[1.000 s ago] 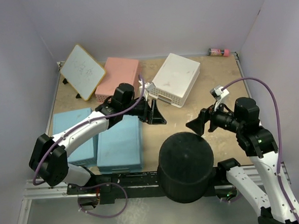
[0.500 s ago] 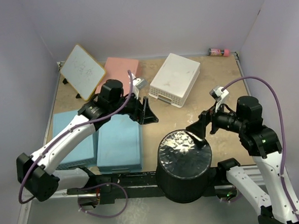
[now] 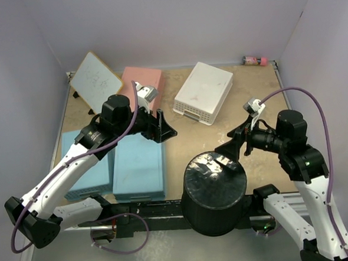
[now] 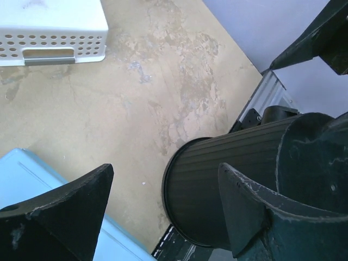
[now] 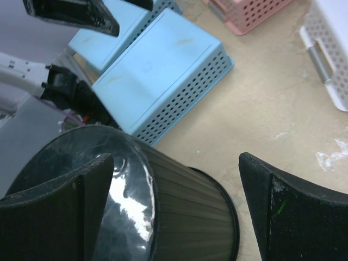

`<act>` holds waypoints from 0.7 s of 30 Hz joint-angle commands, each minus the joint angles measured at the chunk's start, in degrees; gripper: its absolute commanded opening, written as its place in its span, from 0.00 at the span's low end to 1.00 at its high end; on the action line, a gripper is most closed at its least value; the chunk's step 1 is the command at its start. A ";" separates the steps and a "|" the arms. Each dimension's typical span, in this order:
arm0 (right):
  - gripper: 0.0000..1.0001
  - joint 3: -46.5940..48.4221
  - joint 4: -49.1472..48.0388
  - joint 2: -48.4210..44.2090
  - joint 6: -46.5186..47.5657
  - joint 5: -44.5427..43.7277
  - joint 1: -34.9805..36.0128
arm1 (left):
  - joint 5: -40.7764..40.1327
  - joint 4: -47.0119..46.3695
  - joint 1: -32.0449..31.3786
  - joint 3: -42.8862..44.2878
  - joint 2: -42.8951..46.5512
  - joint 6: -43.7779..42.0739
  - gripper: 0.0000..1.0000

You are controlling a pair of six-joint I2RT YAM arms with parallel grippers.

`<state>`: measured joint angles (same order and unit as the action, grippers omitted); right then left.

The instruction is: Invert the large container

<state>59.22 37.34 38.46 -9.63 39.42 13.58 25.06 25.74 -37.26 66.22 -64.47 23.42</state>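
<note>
The large container (image 3: 215, 190) stands at lower centre of the overhead view, glossy base up, wide rim down on the counter (image 3: 260, 95). The right end effector (image 3: 227, 154) hangs at its upper edge, fingers apart. The left end effector (image 3: 165, 128), likewise spread, hangs above a blue basket (image 3: 139, 165).

large container (image 3: 215, 190) at near edge, baskets (image 3: 139, 165) left

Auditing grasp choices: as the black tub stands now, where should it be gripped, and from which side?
Likely a two-arm squeeze on the ribbed wall of the large container, one gripper from each side. It stands rim-down with its closed base up, so the top offers no lip, and the body looks wider than the open right gripper hovering at it.
</note>
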 commanded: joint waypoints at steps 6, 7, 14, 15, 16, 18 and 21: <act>0.98 -3.36 3.51 1.23 -0.03 13.99 0.04 | 22.71 6.37 0.08 -4.86 4.38 -2.40 0.75; 0.98 -3.93 2.98 0.96 -0.68 14.62 0.08 | 22.61 6.59 0.08 -6.08 5.89 -1.86 0.76; 0.83 -5.34 3.39 2.50 -0.07 12.73 0.05 | 21.51 0.39 0.08 -12.90 13.39 6.29 0.77; 0.76 -5.68 2.87 2.81 -0.18 12.21 0.04 | 21.32 -0.99 0.12 -13.89 13.45 7.12 0.76; 0.67 -5.96 2.09 3.15 -0.56 11.96 0.08 | 21.39 -2.44 0.08 -14.74 13.30 7.97 0.76; 0.56 -6.09 0.88 3.59 -1.21 11.78 0.06 | 21.56 -5.08 0.08 -15.92 12.90 9.43 0.76; 0.40 -5.50 0.50 3.54 -1.22 10.16 0.09 | 22.05 -9.86 -0.02 -17.39 12.48 12.14 0.76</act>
<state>53.89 38.50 41.25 -11.44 52.47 13.61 45.30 24.84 -37.19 50.57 -51.46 30.76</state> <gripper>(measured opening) 0.484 0.762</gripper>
